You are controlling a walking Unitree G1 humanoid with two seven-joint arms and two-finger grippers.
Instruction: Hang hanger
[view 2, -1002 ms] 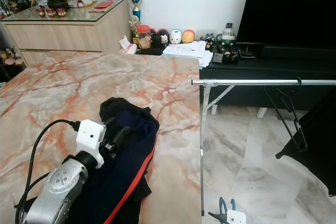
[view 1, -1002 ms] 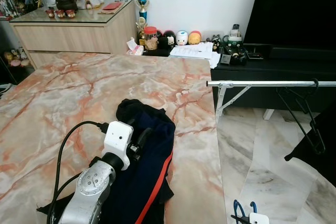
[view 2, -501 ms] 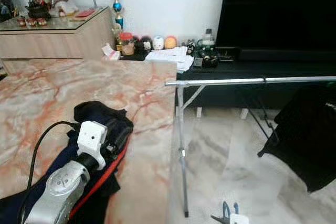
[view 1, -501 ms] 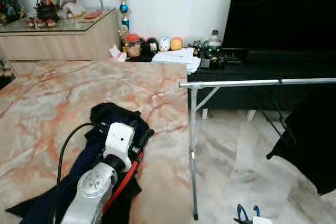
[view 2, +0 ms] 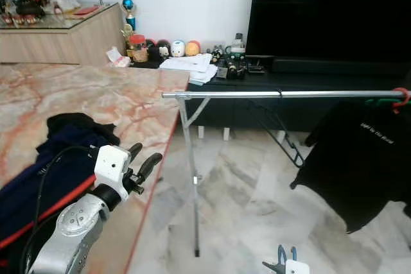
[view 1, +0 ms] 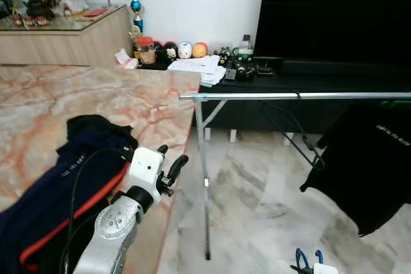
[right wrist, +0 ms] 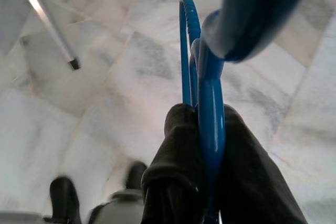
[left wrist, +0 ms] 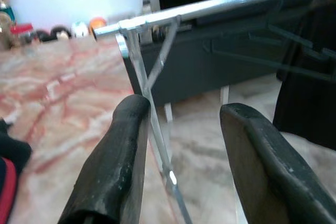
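A marble desk (view 1: pixel 77 94) stands on the left, with a dark navy garment (view 1: pixel 58 184) with a red stripe lying on it. The left tool (view 1: pixel 172 166) hovers at the desk's right edge with its two black fingers (left wrist: pixel 118 166) spread apart, grasping nothing. To the right, a silver rail (view 1: pixel 289 95) runs across on a metal leg above a pale marble floor (view 1: pixel 257 203). A black shirt (view 1: pixel 369 158) hangs near the rail's right end, and a black hanger (view 1: pixel 292 133) hangs empty near the middle. The right tool (right wrist: pixel 202 182) is low down near the floor, its fingers clenched on a blue hanger (right wrist: pixel 202 93).
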